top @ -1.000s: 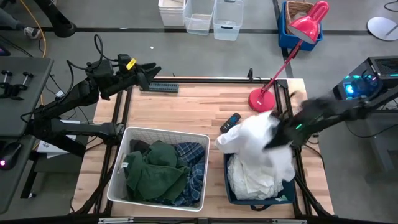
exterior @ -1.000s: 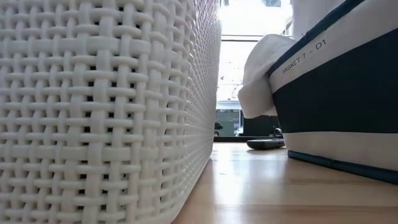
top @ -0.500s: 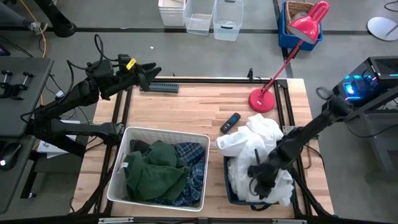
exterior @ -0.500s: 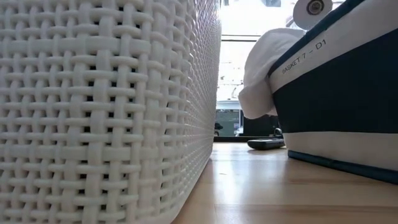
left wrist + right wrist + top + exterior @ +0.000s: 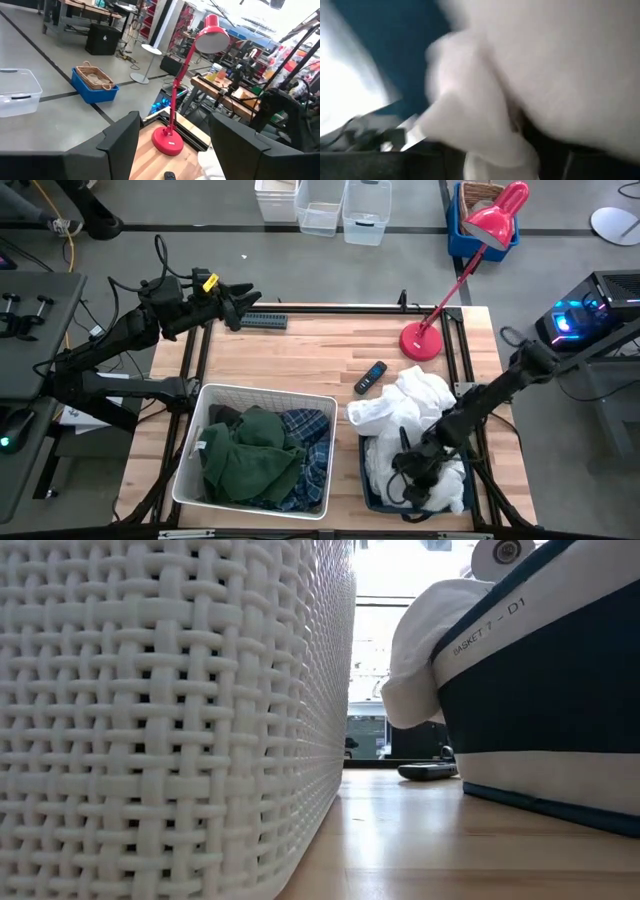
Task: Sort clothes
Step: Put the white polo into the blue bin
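- Right gripper [image 5: 412,470] is down in the navy fabric bin [image 5: 465,492], nose buried in the white pieces [image 5: 415,405]. Its jaws are part open; the right wrist view is mostly white cloth pressed close.
- Left gripper [image 5: 243,302] hangs over the table's far-left corner, well apart from both bins. Jaws apart, nothing btwn them; the left wrist view looks past them to the red desk lamp [image 5: 172,142].
- Whites: heaped in the navy bin, w/ a fold spilling over its far rim toward the black remote [image 5: 371,376]. From the low view that fold droops over the bin's edge [image 5: 415,650].
- Colours: dark green garment [image 5: 250,452] lies in the white plastic bin [image 5: 262,394], on top of the blue-and-white plaid shirt [image 5: 312,442], which shows on the side nearer the navy bin.
- Progress, my read: nearly done. No loose garment on the bare wooden table [image 5: 310,345]; every piece seen sits in one bin or the other, whites apart from colours.
- Left to do, prob: tuck the overhanging white fold fully inside & get the right arm clear.
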Motion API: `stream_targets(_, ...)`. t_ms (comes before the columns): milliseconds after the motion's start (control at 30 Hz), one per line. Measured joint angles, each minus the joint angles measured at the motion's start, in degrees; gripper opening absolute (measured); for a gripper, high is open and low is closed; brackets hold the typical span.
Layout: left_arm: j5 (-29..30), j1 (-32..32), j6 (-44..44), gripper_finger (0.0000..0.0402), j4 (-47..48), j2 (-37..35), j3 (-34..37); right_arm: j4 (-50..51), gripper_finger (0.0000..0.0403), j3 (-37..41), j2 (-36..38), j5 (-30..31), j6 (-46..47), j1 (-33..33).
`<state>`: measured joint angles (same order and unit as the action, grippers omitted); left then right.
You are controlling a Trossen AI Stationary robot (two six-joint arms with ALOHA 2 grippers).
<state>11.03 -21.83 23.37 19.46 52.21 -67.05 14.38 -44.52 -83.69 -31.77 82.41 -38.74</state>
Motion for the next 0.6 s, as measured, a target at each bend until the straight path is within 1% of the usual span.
stream_targets(167, 0.0, 0.0, -0.1, 0.0227, 0.0, 0.0, 0.0, 11.2, 0.019, -7.4, 5.6, 1.1, -3.5, -0.4)
stream_targets(267, 0.0, 0.0, -1.1, 0.0227, 0.0, 0.0, 0.0, 14.5, 0.019, -11.6, 8.5, 1.7, -8.1, -0.3)
stream_targets(367, 0.0, 0.0, -1.5, 0.0227, 0.1, 0.0, 0.0, 17.6, 0.019, -14.9, 9.7, 1.7, -12.1, 0.6)
stream_targets(433, 0.0, 0.0, -1.5, 0.0227, 0.1, 0.0, 0.0, 18.4, 0.019, -17.5, 10.3, 1.5, -13.5, 2.5)
stream_targets(533, 0.0, 0.0, -1.5, 0.0227, 0.1, 0.0, 0.0, 18.7, 0.019, -22.2, 11.3, 2.0, -17.5, 7.4)
stream_targets(600, 0.0, 0.0, -1.4, 0.0227, 0.1, 0.0, 0.0, 22.9, 0.019, -25.5, 11.4, 4.7, -21.7, 11.4)
